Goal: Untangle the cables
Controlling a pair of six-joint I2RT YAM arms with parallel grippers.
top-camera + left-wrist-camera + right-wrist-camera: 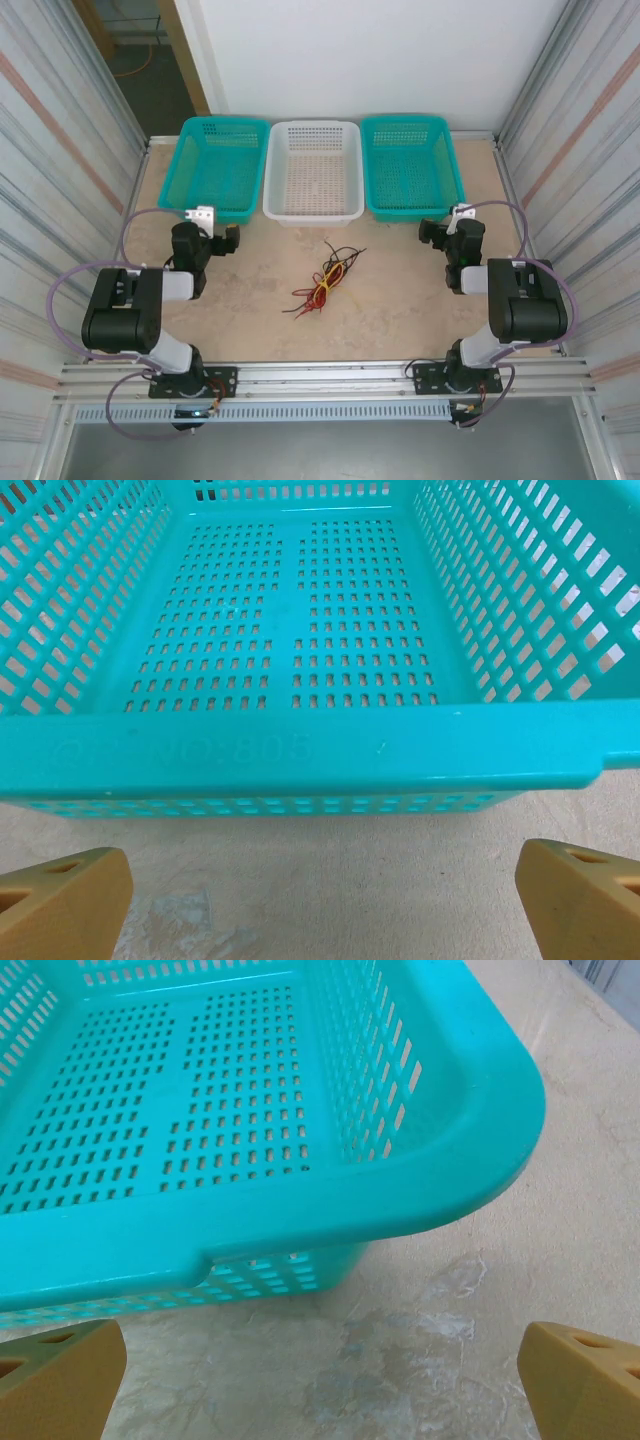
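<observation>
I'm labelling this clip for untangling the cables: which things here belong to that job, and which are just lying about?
Job:
- cables, one tangled bunch
- left gripper, open
- right gripper, open

Lying about:
- left teal basket, empty
- white basket, empty
- right teal basket, empty

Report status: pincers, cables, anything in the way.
Left pincer open, empty, facing left teal basket. Right pincer open, empty, by right teal basket. Cables tangled mid-table, untouched. Nothing blocking them.

Faint embossed lettering (185,750) on the teal basket (430,748) rim, unreadable
</observation>
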